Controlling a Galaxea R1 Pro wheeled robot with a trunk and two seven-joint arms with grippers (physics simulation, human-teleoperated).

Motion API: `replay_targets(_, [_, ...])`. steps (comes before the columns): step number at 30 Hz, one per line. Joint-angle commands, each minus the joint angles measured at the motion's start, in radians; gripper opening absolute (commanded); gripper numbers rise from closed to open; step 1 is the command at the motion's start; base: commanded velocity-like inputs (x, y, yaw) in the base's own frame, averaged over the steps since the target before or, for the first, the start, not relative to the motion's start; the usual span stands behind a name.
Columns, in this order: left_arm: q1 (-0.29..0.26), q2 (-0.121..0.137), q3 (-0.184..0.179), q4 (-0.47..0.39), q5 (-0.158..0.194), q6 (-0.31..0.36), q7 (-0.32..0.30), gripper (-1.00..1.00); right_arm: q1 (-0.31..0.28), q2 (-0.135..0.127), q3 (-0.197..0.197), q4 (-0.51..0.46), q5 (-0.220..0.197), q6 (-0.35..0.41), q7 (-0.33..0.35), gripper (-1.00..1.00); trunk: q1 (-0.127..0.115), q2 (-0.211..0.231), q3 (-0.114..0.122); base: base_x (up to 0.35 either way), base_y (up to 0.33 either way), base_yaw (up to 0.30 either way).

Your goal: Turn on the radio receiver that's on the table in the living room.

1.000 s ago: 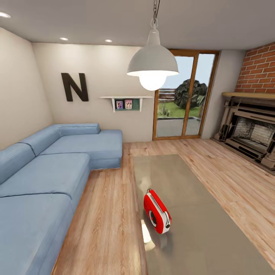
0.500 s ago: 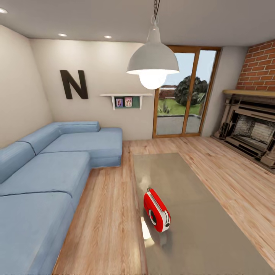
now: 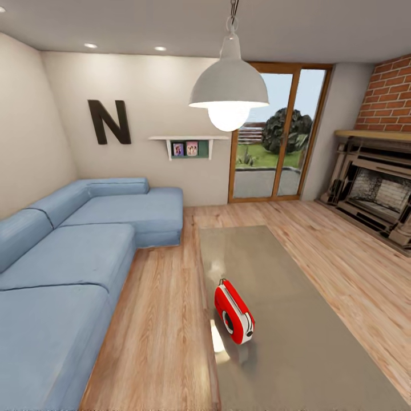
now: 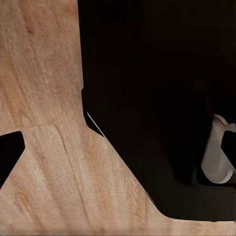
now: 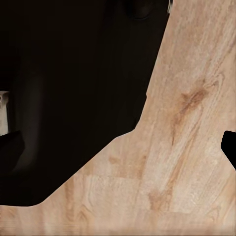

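The red radio receiver [image 3: 234, 314] with white trim stands upright on the long grey-beige table [image 3: 302, 331], near the table's left edge. Its round dark dial faces left, towards the sofa, and its thin handle is on top. In the left wrist view, my left gripper [image 4: 118, 157] hangs over wood plank floor beside the robot's dark base, its fingertips [image 4: 9, 152] set wide apart and nothing between them. In the right wrist view, my right gripper [image 5: 118, 152] is likewise open over the floor, one fingertip [image 5: 230, 150] at the picture's edge. Both are far from the radio.
A blue sectional sofa [image 3: 68, 268] runs along the left, with a strip of plank floor [image 3: 160, 319] between it and the table. A white dome pendant lamp [image 3: 228, 94] hangs over the table. The brick fireplace [image 3: 377, 194] is at the right and wood-framed glass doors [image 3: 274, 137] at the back.
The whole head view has shifted slightly, so the camera has moved. The radio stays where it was on the table.
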Motion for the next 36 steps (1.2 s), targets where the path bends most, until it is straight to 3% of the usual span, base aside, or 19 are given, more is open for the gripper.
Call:
replay_targets(1, [0.0,0.0,0.0,0.0,0.0,0.0,0.0,1.0,0.0,0.0,0.0,0.0,0.0,0.0,0.0,1.0,-0.004,0.007,0.002,0.0,0.0,0.0])
replay_targets(30, [0.0,0.0,0.0,0.0,0.0,0.0,0.0,1.0,0.0,0.0,0.0,0.0,-0.003,0.0,0.0,1.0,-0.115,0.21,0.045,0.0,0.0,0.0])
replay_targets(36, [0.0,0.0,0.001,0.0,0.0,0.0,0.0,1.0,0.0,0.0,0.0,0.0,-0.003,0.0,0.0,1.0,-0.115,0.21,0.036,0.0,0.0,0.0])
